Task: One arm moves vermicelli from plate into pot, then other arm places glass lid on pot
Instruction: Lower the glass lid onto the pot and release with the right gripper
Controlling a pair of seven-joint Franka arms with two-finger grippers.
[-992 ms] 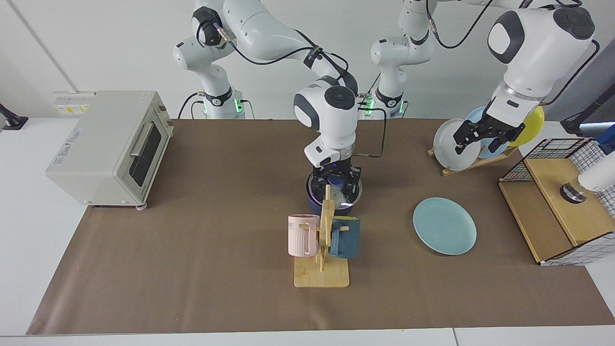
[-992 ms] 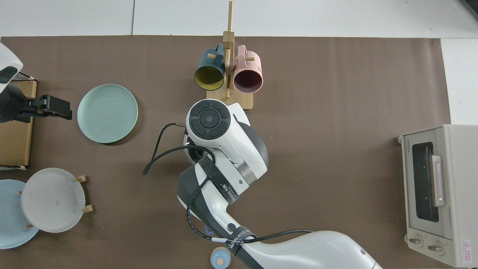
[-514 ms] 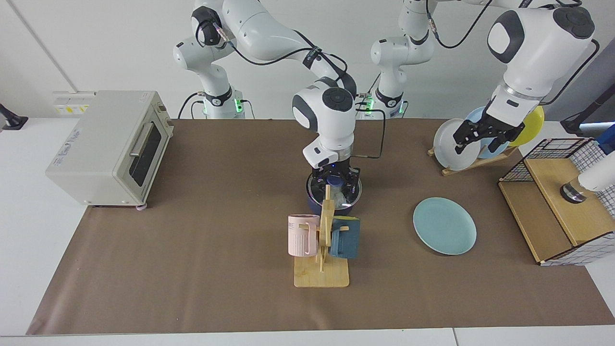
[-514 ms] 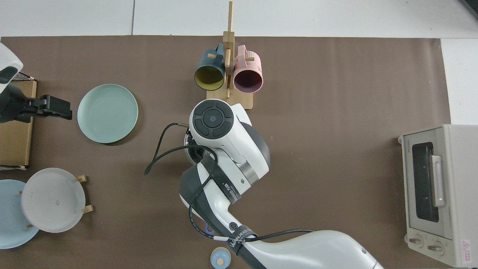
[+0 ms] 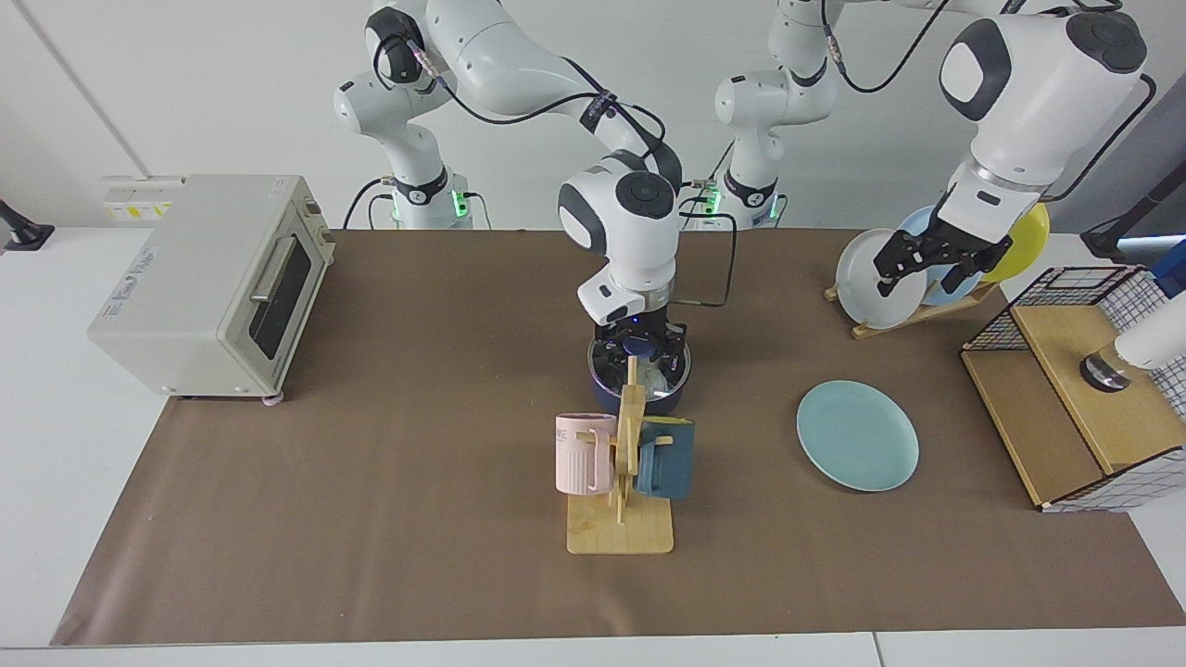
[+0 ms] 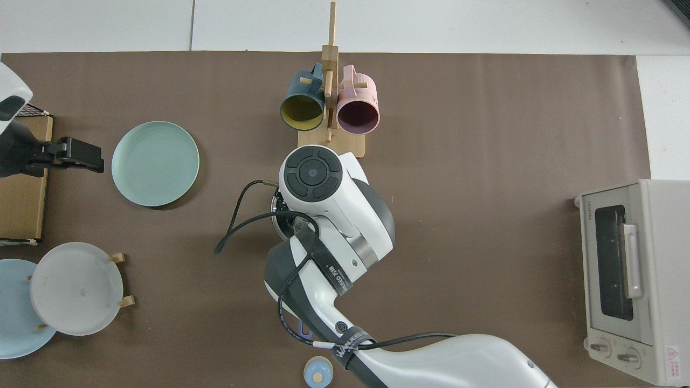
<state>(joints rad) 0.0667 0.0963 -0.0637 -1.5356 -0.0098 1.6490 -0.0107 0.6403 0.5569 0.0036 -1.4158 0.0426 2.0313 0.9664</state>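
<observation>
A cream toaster oven point(image 5: 208, 283) stands at the far left of the brown-covered table point(image 5: 389, 519). At the middle, the right arm reaches down from the far side, and its tool point(image 5: 637, 346) sits over the pot point(image 5: 607, 394), right at the blue knob of the glass lid point(image 5: 669, 378); whether its fingers clasp the knob or have let go cannot be told. The lid lies on the pot, and pale vermicelli point(image 5: 656, 380) shows through the glass. From above, the arm's wrist hides nearly all of the pot. Just nearer stands a wooden mug rack point(image 5: 623, 500) with a pink mug point(image 5: 584, 452) and a dark blue mug point(image 5: 667, 459). To the right lies the teal plate point(image 5: 857, 435), bare. Farther right, the left arm waits, its tool point(image 5: 931, 264) spread apart and holding nothing, in front of a rack holding a white plate point(image 5: 862, 269) and a yellow plate point(image 5: 1028, 243). At the far right stands a wire-and-wood basket point(image 5: 1066, 408).
</observation>
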